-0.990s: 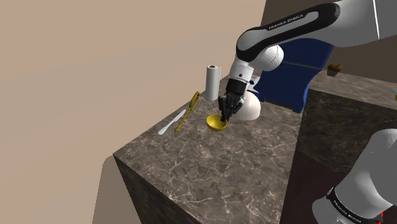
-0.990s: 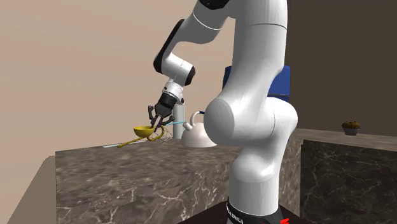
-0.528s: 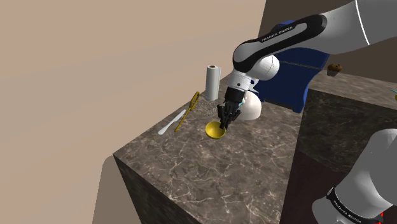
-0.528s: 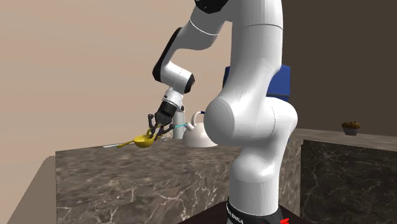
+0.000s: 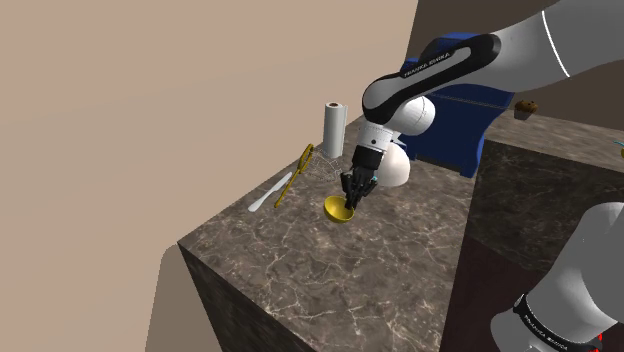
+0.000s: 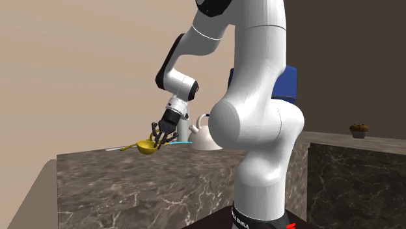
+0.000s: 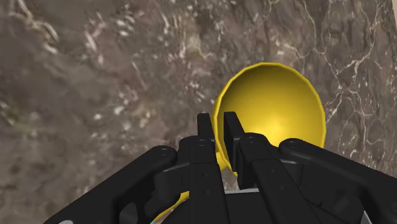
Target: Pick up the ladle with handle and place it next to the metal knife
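Yellow ladle [image 5: 340, 210] in grasp, carry step in hand.
The jaws are closed tight on its bowl rim, low over the middle of the desk [image 5: 300, 275]. Next, I judge, carry it toward the knife [image 5: 266, 192] by the desk's edge at the shoulder view's left, then lower and release.

Flat, even, fairly bright render light. Counter [image 5: 385, 262] top is lit and its side face below is darker. Yellow ladle bowl [image 7: 275, 105] has a soft bright glow at its centre. White arm [image 6: 260, 117] shades grey underneath. Edges crisp throughout.
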Tool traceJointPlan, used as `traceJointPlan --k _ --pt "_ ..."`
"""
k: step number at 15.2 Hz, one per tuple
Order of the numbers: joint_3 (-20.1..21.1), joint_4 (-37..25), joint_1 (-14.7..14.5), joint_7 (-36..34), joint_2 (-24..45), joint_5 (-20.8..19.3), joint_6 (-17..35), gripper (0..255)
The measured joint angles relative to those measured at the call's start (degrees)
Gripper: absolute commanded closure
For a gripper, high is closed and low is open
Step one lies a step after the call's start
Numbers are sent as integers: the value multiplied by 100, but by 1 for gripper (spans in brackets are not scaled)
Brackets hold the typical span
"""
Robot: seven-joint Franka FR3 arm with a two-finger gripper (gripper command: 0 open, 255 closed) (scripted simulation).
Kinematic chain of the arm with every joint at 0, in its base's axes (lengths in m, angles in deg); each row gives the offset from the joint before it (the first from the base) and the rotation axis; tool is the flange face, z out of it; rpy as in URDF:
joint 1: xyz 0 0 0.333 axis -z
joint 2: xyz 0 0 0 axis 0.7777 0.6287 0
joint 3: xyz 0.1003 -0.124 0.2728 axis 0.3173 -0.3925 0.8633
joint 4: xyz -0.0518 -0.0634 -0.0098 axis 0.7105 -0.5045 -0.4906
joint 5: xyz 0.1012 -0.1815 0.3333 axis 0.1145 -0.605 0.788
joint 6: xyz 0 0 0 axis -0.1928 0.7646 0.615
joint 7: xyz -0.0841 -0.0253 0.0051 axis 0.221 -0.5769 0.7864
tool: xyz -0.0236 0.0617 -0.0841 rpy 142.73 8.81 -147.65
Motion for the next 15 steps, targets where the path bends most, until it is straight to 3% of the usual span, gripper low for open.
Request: traceJointPlan --k 3,4,10,15 --pt "0 0 0 3 4 2 4 255" --pt "0 0 0 3 4 2 5 0" --pt "0 -1 0 3 5 2 5 0" --pt "-158 -351 157 -120 -221 -260 -594 0"
